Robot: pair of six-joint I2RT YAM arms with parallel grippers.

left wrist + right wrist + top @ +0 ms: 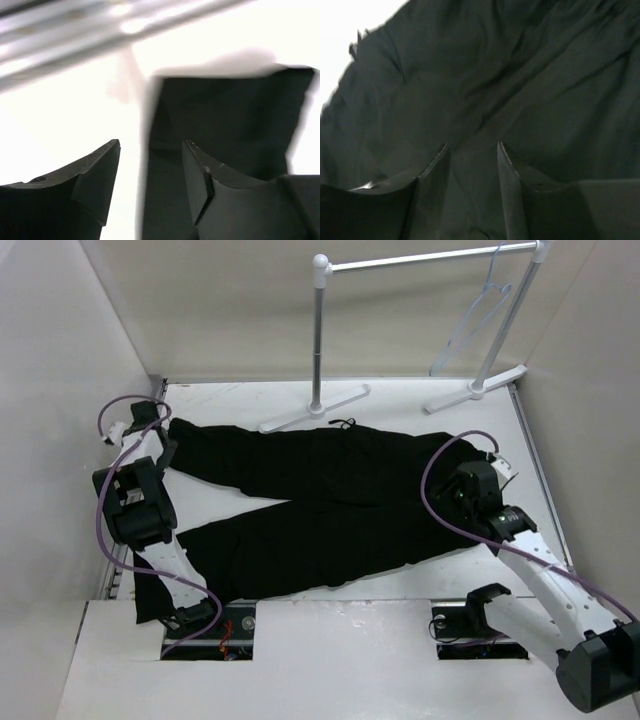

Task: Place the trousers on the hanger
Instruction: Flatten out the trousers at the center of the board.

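Note:
The black trousers [330,500] lie flat across the white table [400,405], legs pointing left and waist at the right. The pale wire hanger [478,315] hangs from the rack bar at the back right. My left gripper [162,432] hovers at the cuff of the far leg; in the left wrist view the left gripper [152,142] stands open, with the trousers' cuff edge [230,120] running between its fingers. My right gripper [455,490] is over the waist end. Seen from the right wrist, the right gripper [472,145] stands open low over the dark trousers [520,75].
A white tubular garment rack [320,340] stands at the back, its feet [315,410] on the table just beyond the trousers. White walls close in left, right and behind. Purple cables [430,475] loop from both arms. Two cutouts [225,625] sit at the near edge.

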